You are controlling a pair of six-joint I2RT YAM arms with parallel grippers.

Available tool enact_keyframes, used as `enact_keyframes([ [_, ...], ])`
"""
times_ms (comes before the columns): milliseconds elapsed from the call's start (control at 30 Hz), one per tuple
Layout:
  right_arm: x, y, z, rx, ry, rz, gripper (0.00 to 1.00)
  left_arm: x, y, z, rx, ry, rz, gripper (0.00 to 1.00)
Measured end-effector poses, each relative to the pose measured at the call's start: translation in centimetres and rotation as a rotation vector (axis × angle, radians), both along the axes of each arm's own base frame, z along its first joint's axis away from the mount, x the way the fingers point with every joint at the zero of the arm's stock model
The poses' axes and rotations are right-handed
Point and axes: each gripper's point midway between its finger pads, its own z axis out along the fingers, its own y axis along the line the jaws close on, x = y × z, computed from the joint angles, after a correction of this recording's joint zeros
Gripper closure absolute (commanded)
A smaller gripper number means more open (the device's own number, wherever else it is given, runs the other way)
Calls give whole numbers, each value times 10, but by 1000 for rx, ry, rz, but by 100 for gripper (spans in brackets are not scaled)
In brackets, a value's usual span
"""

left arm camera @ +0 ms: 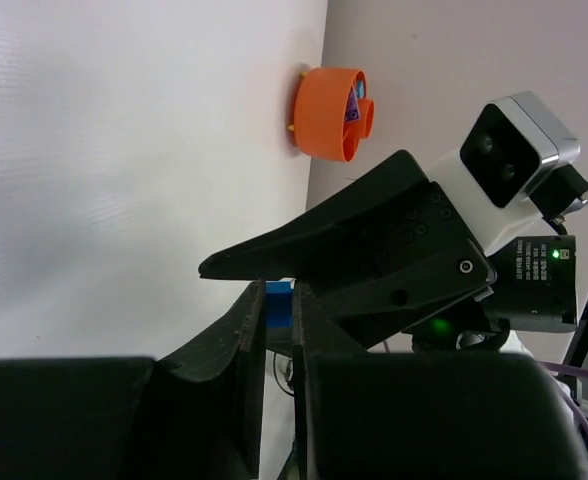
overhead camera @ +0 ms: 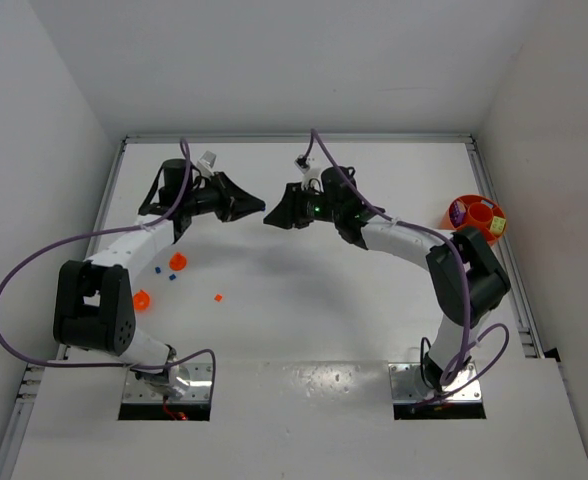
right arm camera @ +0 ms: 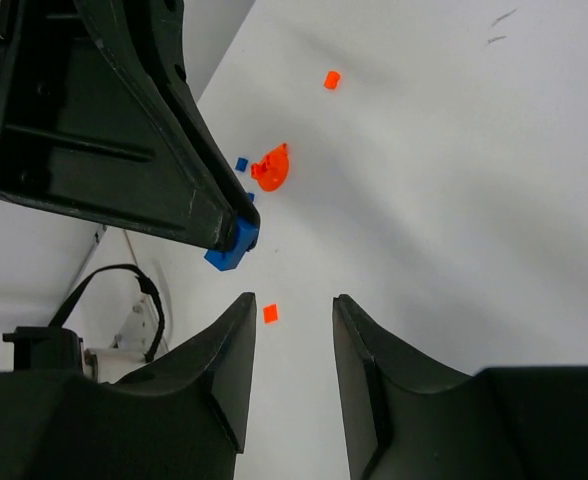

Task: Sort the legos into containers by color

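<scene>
My left gripper [overhead camera: 255, 209] is shut on a small blue lego [left arm camera: 279, 302] and holds it above the table's back middle. The lego also shows in the right wrist view [right arm camera: 232, 250], pinched at the left gripper's tips. My right gripper [overhead camera: 273, 216] faces it tip to tip, open and empty [right arm camera: 294, 305]. Loose legos lie near the left arm: blue specks [overhead camera: 158, 269] [overhead camera: 171, 279] and an orange-red one [overhead camera: 218, 297]. Two small orange cups [overhead camera: 178, 262] [overhead camera: 141, 298] stand there. An orange bowl [overhead camera: 462, 205] at the far right holds a purple lego [overhead camera: 459, 212] and others.
White walls close in the table on three sides. The orange bowl [left arm camera: 324, 112] stands against the right wall. In the right wrist view, two orange-red legos [right arm camera: 331, 79] [right arm camera: 270, 313] and an orange cup [right arm camera: 271, 170] lie on the table below. Purple cables loop beside both arms.
</scene>
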Motion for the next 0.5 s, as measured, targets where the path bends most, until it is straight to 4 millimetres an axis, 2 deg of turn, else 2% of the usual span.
enact_keyframes([
  [167,1,1,3,12,-2,-5,63,1,0,3,-15,-9,-1,100],
  [500,4,3,5,25,3,-13,62,-2,0,-4,-11,7,-1,100],
])
